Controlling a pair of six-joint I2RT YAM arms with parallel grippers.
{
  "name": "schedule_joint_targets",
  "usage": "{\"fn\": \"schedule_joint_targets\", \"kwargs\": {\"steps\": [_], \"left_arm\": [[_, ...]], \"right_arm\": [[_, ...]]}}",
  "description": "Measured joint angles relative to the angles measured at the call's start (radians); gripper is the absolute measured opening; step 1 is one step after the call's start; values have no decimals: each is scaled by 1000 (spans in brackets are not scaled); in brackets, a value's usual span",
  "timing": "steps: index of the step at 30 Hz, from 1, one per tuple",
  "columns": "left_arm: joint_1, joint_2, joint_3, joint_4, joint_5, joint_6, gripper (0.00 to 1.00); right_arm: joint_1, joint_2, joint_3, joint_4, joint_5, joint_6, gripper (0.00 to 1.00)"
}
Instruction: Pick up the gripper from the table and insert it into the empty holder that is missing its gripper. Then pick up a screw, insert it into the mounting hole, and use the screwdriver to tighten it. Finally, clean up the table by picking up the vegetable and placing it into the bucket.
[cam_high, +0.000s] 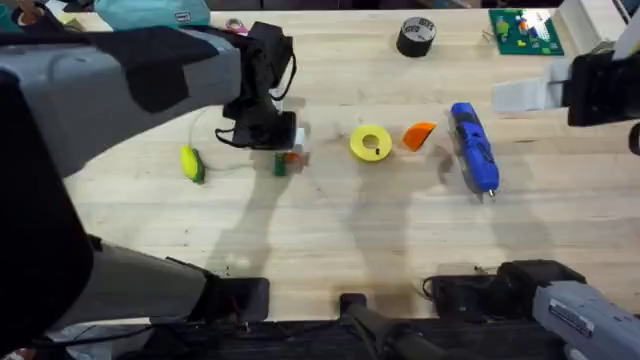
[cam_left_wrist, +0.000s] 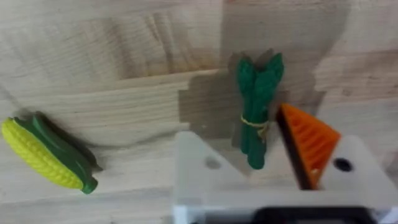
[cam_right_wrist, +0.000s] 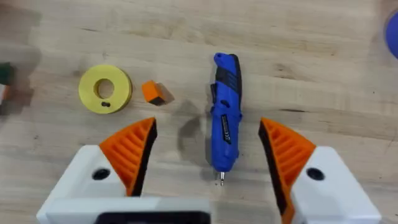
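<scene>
The left arm reaches over the middle of the light wooden counter (cam_high: 330, 240), its jaws (cam_left_wrist: 267, 165) lowered around a small green bundled vegetable (cam_left_wrist: 256, 109) that lies on the wood. In the left wrist view one white finger carries an orange ribbed pad (cam_left_wrist: 308, 143), while the other finger is a bare white holder (cam_left_wrist: 202, 168) with an open mounting hole; the vegetable's lower end lies between them, nearer the padded finger, and the jaws stand released around it with a clear gap on the holder's side. A toy corn cob (cam_left_wrist: 43, 152), yellow with green husk, lies well apart on the wood, and shows in the overhead view to the left of the arm's wrist. To the right of the left arm's jaws (cam_high: 290, 155) in the overhead view lie a yellow flat ring (cam_high: 371, 142), then the loose orange gripper (cam_high: 419, 134) just beside it, then the blue screwdriver (cam_high: 473, 148), its thin metal bit pointing toward the arms' bases. The right arm's jaws (cam_right_wrist: 208, 149) hang spread wide above the screwdriver, both orange pads in place, the tool's bit end lying between the fingers without touching either. A black tape roll (cam_high: 416, 37) and a green board (cam_high: 525, 30) sit at the counter's far edge.
</scene>
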Motion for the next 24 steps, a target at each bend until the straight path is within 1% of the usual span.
{"fn": "schedule_joint_targets", "kwargs": {"steps": [1,2,3,7,20,24], "left_arm": [[17,0,0,-1,0,-2,124],[22,0,0,-2,0,-1,38],[27,0,0,-3,0,-2,11],[39,0,0,-3,0,-2,5],[39,0,1,-4,0,-2,5],[39,-16,26,-42,0,-2,5]], "right_arm": [[0,0,0,0,0,0,995],[0,0,0,0,0,0,995],[0,0,0,0,0,0,995],[0,0,0,0,0,0,995],[0,0,0,0,0,-1,995],[0,0,0,0,0,-3,995]]}}
